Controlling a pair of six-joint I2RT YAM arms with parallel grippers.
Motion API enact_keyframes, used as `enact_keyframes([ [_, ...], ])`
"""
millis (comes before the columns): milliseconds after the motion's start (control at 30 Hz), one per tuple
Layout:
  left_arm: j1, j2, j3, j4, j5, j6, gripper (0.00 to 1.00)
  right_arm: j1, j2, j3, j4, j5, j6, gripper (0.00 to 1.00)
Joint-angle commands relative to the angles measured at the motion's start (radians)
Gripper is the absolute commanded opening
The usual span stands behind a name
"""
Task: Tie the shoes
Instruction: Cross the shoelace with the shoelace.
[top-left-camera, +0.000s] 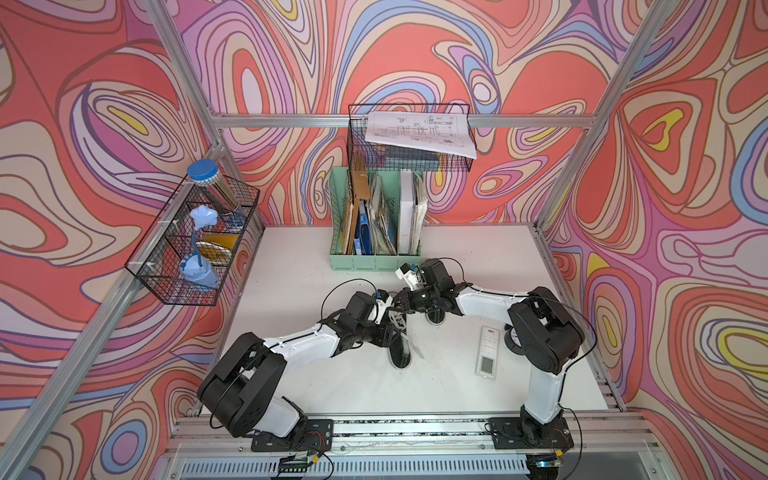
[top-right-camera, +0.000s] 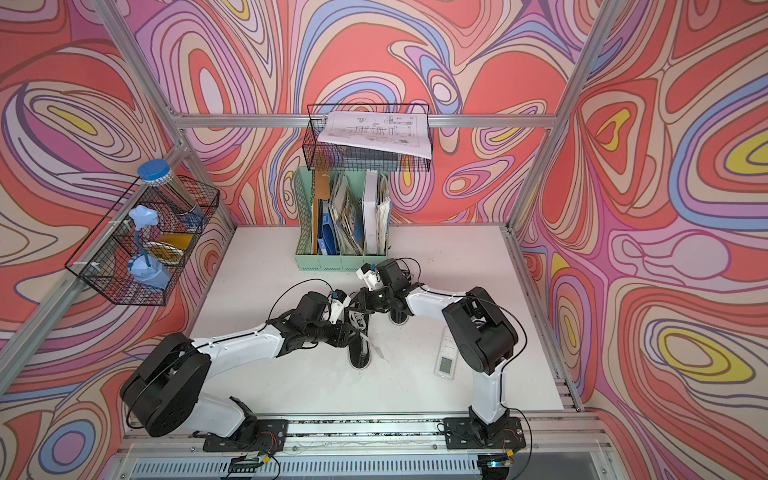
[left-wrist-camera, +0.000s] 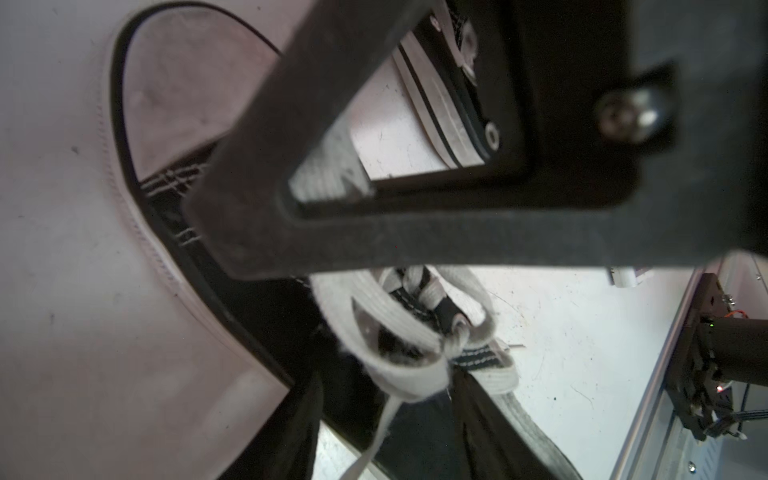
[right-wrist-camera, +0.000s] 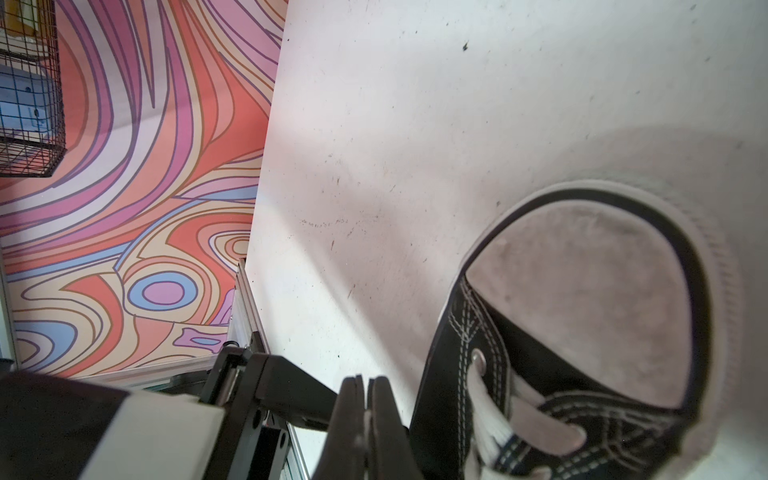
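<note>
Both arms meet over the 2 shoes at the middle of the table (top-left-camera: 353, 395). The left gripper (top-left-camera: 394, 320) hangs over the looped laces (left-wrist-camera: 399, 332) of the near shoe (top-left-camera: 402, 353), probably to catch a loop; its jaws stand about half open. The right gripper (right-wrist-camera: 367, 390) is pressed closed just beside a shoe's eyelets, perhaps pinching a lace end. The other shoe (top-left-camera: 435, 318) sits just right, under the right arm. At the far edge, a green file holder (top-left-camera: 365, 262) carries folders and papers. The wire basket (top-left-camera: 357, 145) above it holds a printed sheet (top-left-camera: 419, 131), and the left-wall basket (top-left-camera: 174, 286) holds a blue-lidded jar (top-left-camera: 208, 183).

Black canvas shoes (right-wrist-camera: 582, 332), woven cloth laces (left-wrist-camera: 399, 320), scuffed matt table (right-wrist-camera: 415, 124).
</note>
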Motion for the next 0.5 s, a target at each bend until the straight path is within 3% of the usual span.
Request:
enact_keyframes([
  [0,0.018,0.002,0.013,0.052,0.047,-0.018,0.56,-0.001,0.000,0.022,0.000,-0.005,-0.013,0.00],
  [300,0.037,0.008,0.015,0.054,0.055,-0.021,0.55,-0.001,0.001,0.027,0.006,-0.008,-0.009,0.00],
  [467,0.039,-0.012,-0.009,0.081,0.072,-0.023,0.60,-0.001,0.005,0.023,0.006,-0.007,-0.008,0.00],
])
